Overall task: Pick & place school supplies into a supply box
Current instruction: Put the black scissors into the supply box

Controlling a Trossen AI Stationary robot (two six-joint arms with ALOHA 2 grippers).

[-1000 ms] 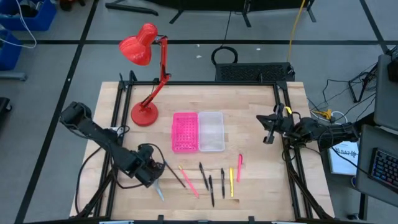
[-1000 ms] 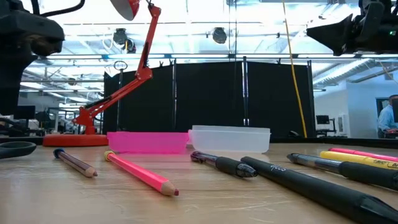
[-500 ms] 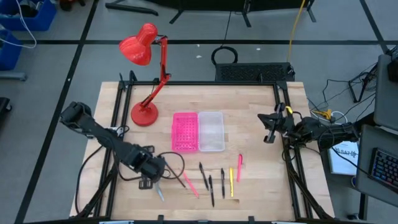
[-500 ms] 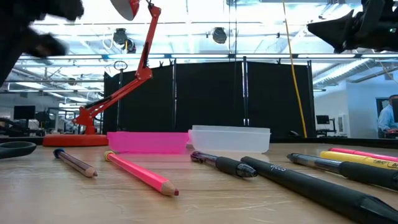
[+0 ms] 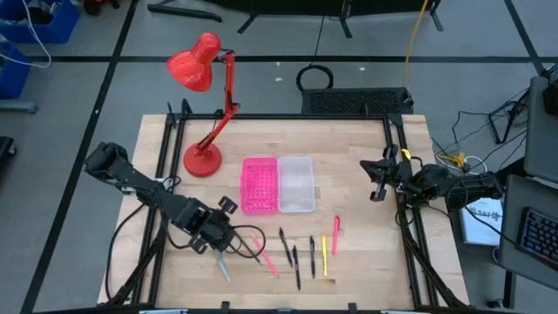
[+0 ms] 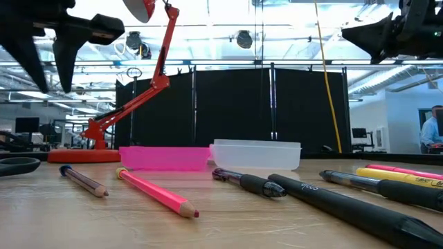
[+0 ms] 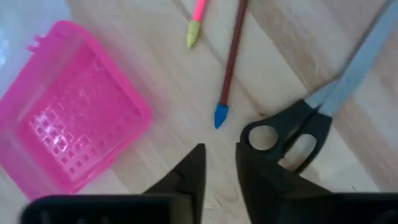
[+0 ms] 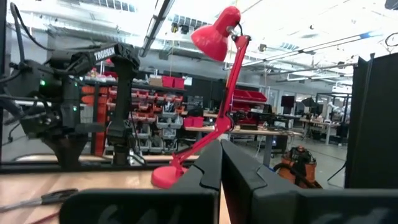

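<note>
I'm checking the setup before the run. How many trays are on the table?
2. The pink perforated tray sits next to the red lamp. The clear supply box lies alongside it, on the side away from the lamp. None appears hidden.

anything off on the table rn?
Nothing damaged or spilled. The clear supply box is empty; pens and pencils and the scissors lie loose on the table. The left gripper hovers near the scissors.
</note>
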